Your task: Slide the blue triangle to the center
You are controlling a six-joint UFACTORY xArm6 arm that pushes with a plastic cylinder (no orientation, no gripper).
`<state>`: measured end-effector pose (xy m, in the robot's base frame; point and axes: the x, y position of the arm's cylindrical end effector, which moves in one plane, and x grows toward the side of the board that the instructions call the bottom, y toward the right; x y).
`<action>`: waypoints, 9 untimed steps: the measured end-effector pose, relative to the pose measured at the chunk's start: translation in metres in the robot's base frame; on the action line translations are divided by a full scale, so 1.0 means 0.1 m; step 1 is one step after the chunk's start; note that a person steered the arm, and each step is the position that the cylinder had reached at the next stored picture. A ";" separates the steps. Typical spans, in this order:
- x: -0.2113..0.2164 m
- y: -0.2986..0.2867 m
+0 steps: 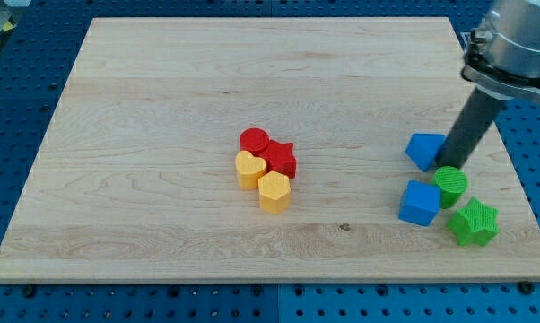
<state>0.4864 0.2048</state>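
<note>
Blue triangle [424,150] lies on the wooden worktop [162,108], touching my tip [448,165] on its left; no pincer is fitted, nothing grasped. Tip stands on its right side, apparently to shove it leftward towards centre

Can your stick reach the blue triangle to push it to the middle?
Probably yes. My tip is already right beside the blue triangle, on the view's right. The red and yellow blocks sitting at the middle may crowd it.
</note>
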 end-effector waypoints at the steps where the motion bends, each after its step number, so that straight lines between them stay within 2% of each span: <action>1: -0.19 -0.33; 3: -0.62 -0.85; 5: -0.91 -0.84; 7: -0.91 -0.97; 9: -0.91 -1.52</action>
